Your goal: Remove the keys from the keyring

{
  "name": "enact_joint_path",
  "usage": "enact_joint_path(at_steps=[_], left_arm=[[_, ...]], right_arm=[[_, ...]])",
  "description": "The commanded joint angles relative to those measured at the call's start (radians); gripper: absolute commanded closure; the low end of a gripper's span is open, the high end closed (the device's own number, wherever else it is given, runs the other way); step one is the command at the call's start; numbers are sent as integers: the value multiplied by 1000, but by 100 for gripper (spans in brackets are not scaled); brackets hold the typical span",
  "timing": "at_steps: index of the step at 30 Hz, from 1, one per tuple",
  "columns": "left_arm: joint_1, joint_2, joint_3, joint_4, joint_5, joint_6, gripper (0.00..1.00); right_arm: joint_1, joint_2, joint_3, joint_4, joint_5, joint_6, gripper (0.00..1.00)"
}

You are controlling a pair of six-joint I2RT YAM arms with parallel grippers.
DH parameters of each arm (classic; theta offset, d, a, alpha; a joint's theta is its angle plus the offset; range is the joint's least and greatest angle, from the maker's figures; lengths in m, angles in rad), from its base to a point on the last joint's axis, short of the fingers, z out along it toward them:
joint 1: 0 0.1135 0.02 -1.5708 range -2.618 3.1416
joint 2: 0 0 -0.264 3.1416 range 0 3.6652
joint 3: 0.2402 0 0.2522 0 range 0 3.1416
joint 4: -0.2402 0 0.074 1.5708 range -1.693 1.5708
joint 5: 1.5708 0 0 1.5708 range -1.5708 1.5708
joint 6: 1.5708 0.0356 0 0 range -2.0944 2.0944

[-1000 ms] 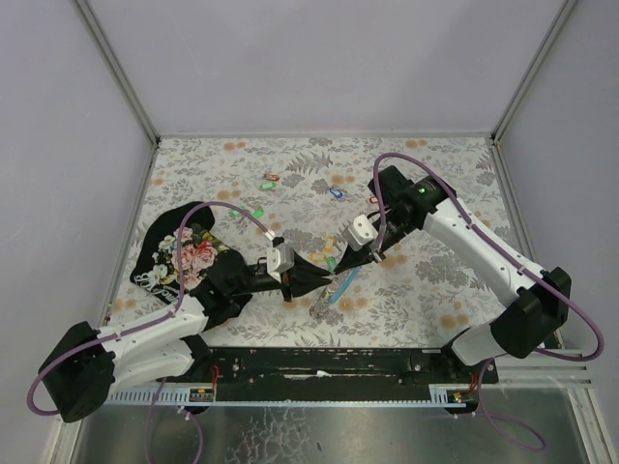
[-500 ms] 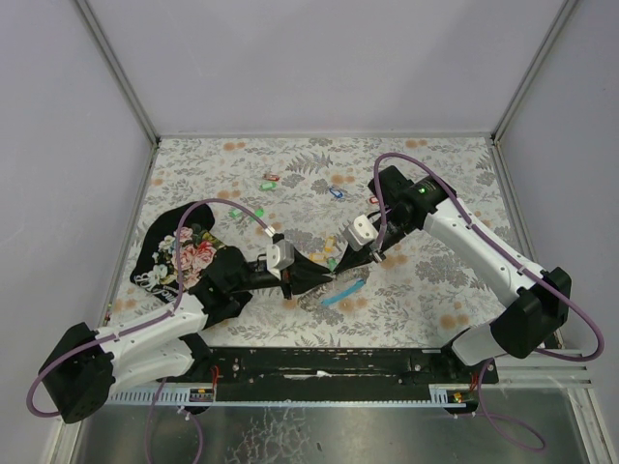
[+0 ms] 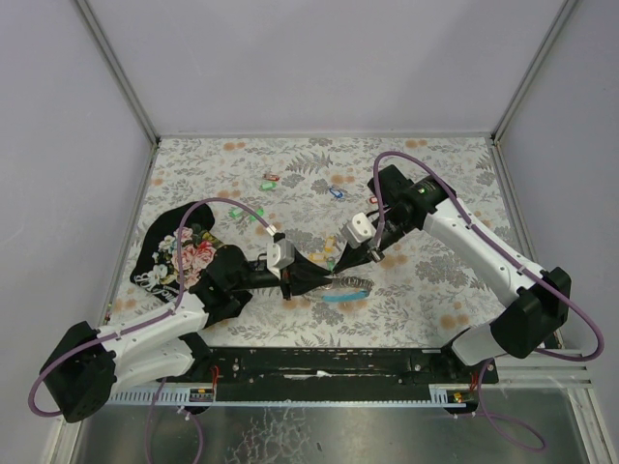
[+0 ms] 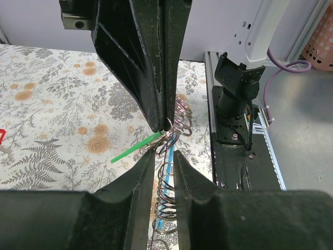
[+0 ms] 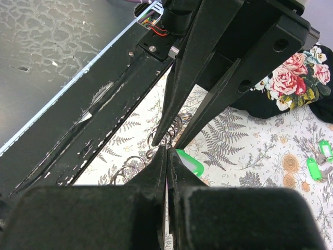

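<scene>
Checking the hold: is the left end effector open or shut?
Shut: the left end effector pinches the keyring coils between its fingers.

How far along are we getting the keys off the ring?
Done: several loose tags lie on the table. In hand: left gripper clamps the keyring; right gripper pinches the green key at it. Left: that key seems not yet off.

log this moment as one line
left tool: shut on keyring | right tool: shut, tips at green key tag | tag: not yet off
</scene>
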Motion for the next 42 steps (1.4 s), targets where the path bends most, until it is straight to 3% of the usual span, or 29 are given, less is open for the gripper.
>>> enact_joint_path(at_steps=[1,11,20,30,42], left_arm=[[4,4,25,35,7,-24,80],[4,15,29,49,-45,-49,83],[4,-2,14,51,-65,-57,100],[4,-31,2,16,-149,-78,100],[11,-21,13,-72,-252,-155,100]], right_arm=[[-4,-14,0,64,-45,45,100],[-3,-21,-12,128,-28,124,100],[-3,-32,-17,187,24,217,100],[-3,-45,11,199,90,286,100],[25,-33,99,111,173,212,100]])
